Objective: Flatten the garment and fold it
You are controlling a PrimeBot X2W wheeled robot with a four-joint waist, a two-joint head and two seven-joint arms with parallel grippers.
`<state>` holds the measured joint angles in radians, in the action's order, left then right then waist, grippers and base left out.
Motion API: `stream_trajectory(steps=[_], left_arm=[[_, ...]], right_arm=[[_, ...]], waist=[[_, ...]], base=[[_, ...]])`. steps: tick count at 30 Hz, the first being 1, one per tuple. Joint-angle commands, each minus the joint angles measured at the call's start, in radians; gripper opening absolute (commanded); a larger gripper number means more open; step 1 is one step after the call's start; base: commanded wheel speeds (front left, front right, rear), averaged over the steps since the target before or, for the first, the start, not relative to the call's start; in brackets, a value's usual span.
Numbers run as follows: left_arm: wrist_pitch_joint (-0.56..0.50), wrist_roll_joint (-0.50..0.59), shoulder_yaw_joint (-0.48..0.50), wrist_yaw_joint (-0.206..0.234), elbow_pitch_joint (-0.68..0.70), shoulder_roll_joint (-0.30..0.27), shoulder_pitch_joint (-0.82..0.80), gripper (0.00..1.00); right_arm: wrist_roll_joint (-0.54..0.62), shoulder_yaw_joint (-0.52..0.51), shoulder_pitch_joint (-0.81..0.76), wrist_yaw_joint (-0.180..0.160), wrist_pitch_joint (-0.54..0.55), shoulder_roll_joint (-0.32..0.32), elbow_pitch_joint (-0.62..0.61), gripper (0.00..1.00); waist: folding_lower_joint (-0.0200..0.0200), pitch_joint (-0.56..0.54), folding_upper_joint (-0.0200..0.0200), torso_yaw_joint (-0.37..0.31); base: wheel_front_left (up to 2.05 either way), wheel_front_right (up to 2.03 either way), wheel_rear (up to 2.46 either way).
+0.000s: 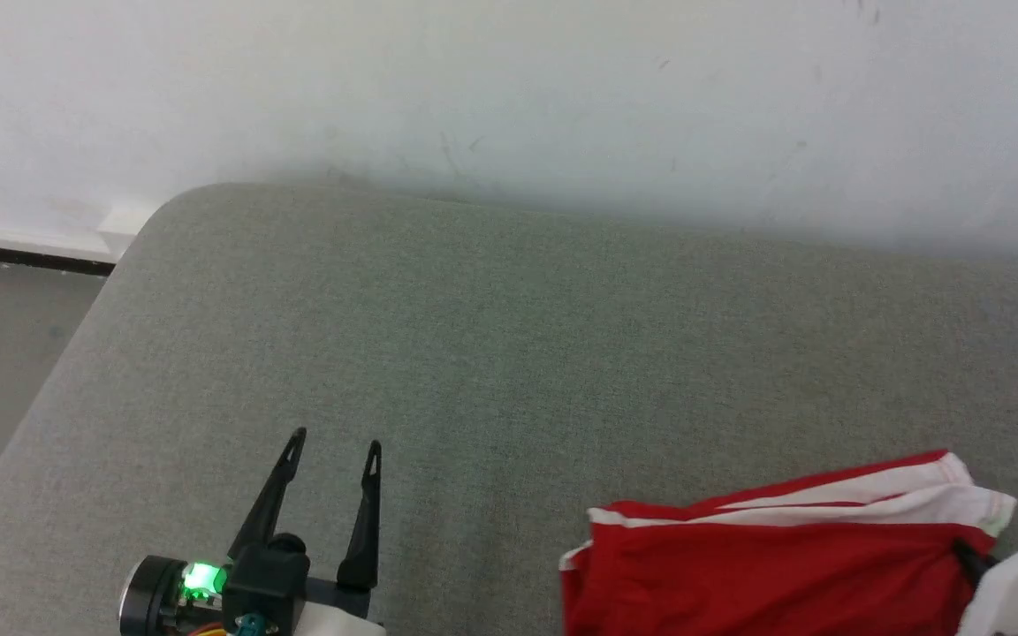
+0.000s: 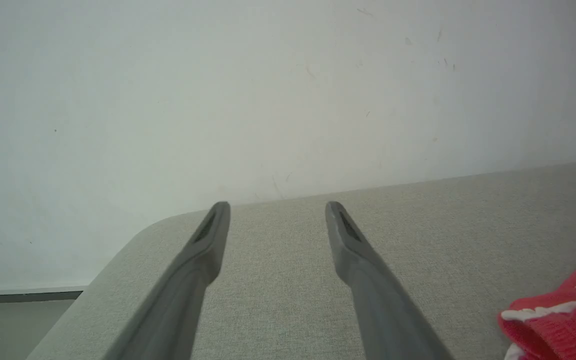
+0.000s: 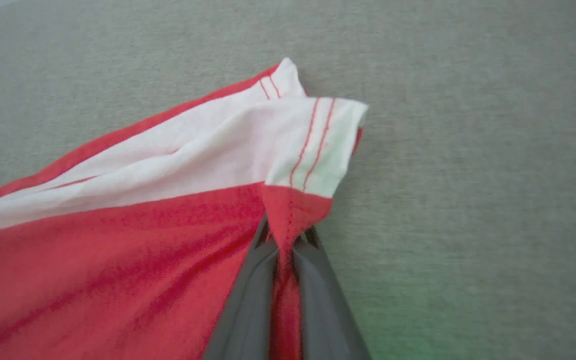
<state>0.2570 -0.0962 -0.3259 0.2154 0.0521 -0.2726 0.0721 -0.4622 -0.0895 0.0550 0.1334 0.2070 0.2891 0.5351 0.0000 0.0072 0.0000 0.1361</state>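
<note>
Red fabric: the garment (image 1: 739, 565) sits at the lower right of the head view, on the grey woven surface (image 1: 474, 353), with its near part cut off by the frame edge. The visible long axis runs left to right across that view and rises slightly toward the right. A white side stripe runs along the far edge. The white-trimmed hem corner points right and a bit away from the robot.

It isn't flat. The stripe is doubled over itself, and creases fan out from the right-end corner.

The right gripper (image 3: 288, 240) is pressed together on a pinch of red cloth just under the white hem band, at that right corner. Cloth is bunched between the fingers, and the corner above the pinch flops open.

The left gripper (image 1: 337, 439) is spread wide with nothing between the fingers. It's over bare surface at the lower left, fingers pointing toward the wall (image 1: 509, 88), well apart from the shorts.

The left wrist view catches only a crumpled red-and-white edge at its lower right.
</note>
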Motion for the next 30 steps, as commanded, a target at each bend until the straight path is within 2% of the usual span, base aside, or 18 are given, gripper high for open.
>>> stream_trajectory(steps=[1, 5, 10, 16, 23, 30], left_arm=[[0.005, 0.004, 0.007, -0.007, -0.002, 0.007, 0.01, 1.0], [0.005, 0.003, 0.023, -0.023, -0.005, 0.023, 0.023, 1.0], [0.005, 0.003, 0.041, -0.042, -0.014, 0.04, 0.044, 1.0], [0.005, 0.008, 0.06, -0.065, -0.022, 0.058, 0.064, 1.0], [0.005, 0.017, 0.073, -0.096, -0.031, 0.076, 0.064, 1.0], [0.005, 0.025, 0.089, -0.12, -0.034, 0.085, 0.066, 1.0]], right_arm=[[0.012, -0.031, 0.0, -0.003, -0.005, 0.017, 0.013, 0.0], [0.056, -0.141, -0.01, -0.003, 0.01, 0.042, 0.029, 0.0], [0.083, -0.162, -0.048, -0.003, 0.056, 0.033, -0.051, 0.0], [0.055, -0.104, -0.113, -0.003, 0.161, -0.029, -0.286, 0.0], [0.016, 0.001, -0.162, -0.003, 0.321, -0.139, -0.561, 0.0], [-0.027, 0.11, -0.175, -0.003, 0.413, -0.226, -0.655, 0.0]], waist=[[0.0, -0.008, 0.0, -0.006], [0.0, -0.017, 0.0, -0.016], [0.0, -0.034, 0.0, -0.033], [0.0, -0.053, 0.0, -0.049], [0.0, -0.064, 0.0, -0.04], [0.0, -0.066, 0.0, -0.001]], base=[[0.0, 0.0, 0.0], [0.0, 0.0, 0.0], [0.0, 0.0, 0.0], [0.0, 0.0, 0.0], [0.0, 0.0, 0.0], [0.0, 0.0, 0.0]])
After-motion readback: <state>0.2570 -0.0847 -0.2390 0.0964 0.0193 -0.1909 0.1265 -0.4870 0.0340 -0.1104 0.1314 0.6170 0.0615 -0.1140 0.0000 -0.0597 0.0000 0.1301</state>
